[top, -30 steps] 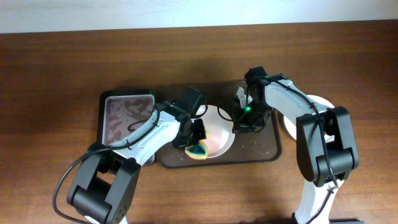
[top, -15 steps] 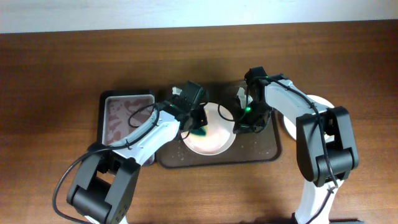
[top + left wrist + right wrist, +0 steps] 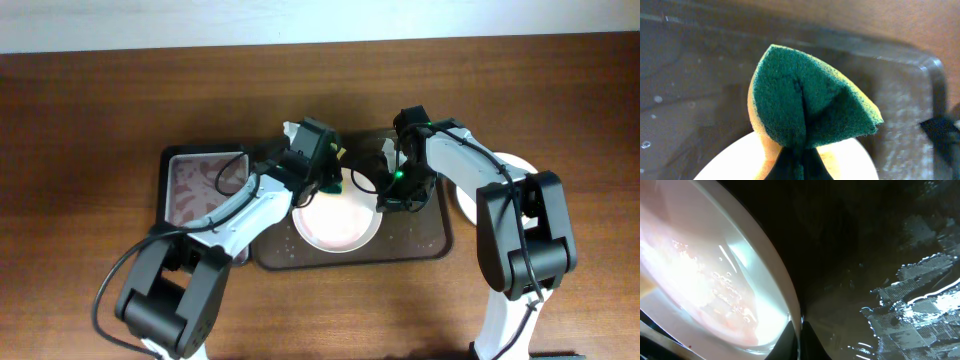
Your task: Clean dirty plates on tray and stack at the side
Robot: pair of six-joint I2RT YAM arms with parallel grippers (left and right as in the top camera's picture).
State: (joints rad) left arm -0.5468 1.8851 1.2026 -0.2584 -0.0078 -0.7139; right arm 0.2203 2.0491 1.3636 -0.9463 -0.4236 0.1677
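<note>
The left gripper (image 3: 326, 186) is clamped on a folded sponge (image 3: 334, 181), its fingers pressed together over the fold. In the left wrist view the sponge (image 3: 810, 105) shows its dark green scouring face bulging outward, with yellow foam along the edges. It hangs over the far rim of a round plate (image 3: 337, 218) that lies in the middle of the dark brown tray (image 3: 430, 245). The well of the plate (image 3: 705, 280) looks pale pink, with a wet sheen and small bubbles. The right gripper (image 3: 386, 200) is closed on this plate's right rim, its two dark fingertips pinching the edge in the right wrist view. Beside them the tray floor (image 3: 880, 255) is wet and glinting. A second white plate (image 3: 516, 161) rests on the wooden table (image 3: 100, 100) just right of the tray, mostly hidden under the right arm. A grey metal tray (image 3: 205, 187) smeared reddish brown sits just left of the brown one
</note>
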